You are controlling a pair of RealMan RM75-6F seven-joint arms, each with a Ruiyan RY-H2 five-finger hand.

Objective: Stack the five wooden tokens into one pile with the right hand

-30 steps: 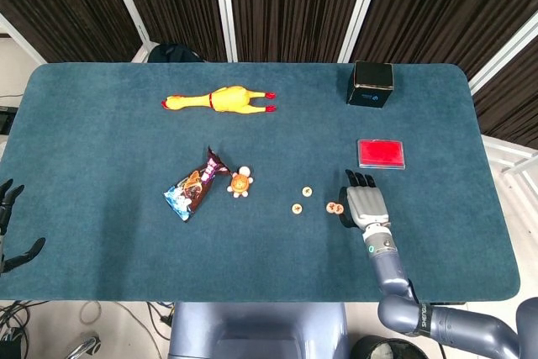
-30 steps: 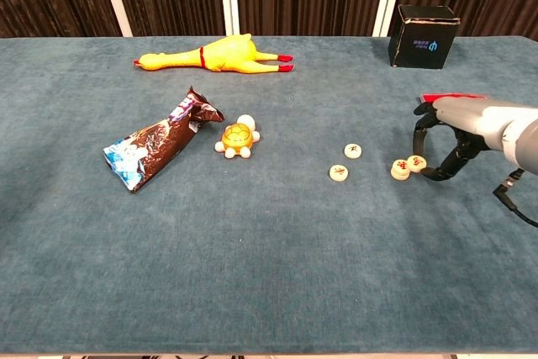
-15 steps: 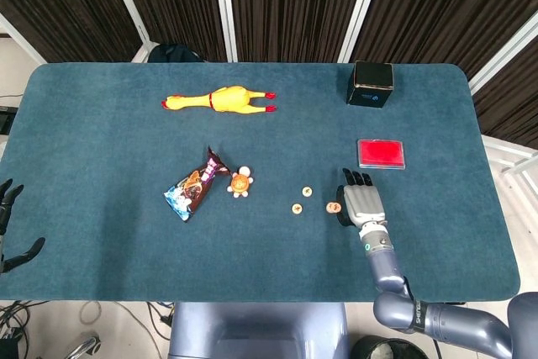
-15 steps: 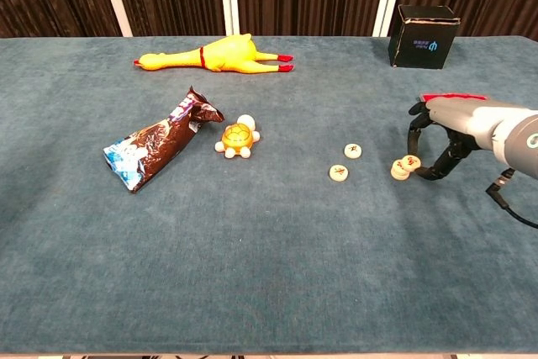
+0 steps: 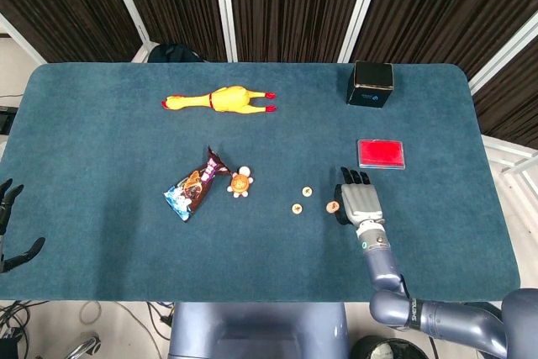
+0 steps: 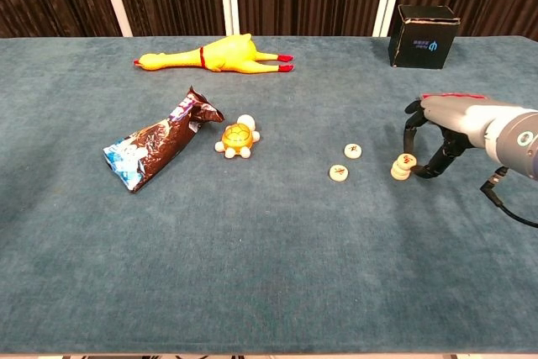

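Observation:
A short pile of pale wooden tokens (image 6: 401, 167) stands right of the table's middle, also seen as the pile (image 5: 334, 206) in the head view. My right hand (image 6: 439, 134) arches over it from the right, and its fingers (image 6: 420, 171) pinch the top token (image 6: 407, 160), which lies slightly tilted on the pile. In the head view the right hand (image 5: 358, 199) hides the pile's right side. Two loose tokens (image 6: 353, 150) (image 6: 339, 173) lie flat just left of the pile. My left hand (image 5: 7, 208) hangs off the table's left edge, fingers apart, holding nothing.
A red flat case (image 5: 381, 154) lies behind the right hand and a black box (image 6: 424, 36) at the back right. A toy turtle (image 6: 237, 138), a snack bag (image 6: 156, 150) and a rubber chicken (image 6: 214, 55) lie to the left.
The right hand has shifted left, carrying a token from beside the pile onto its top. The pile now stands taller. The left hand has not moved.

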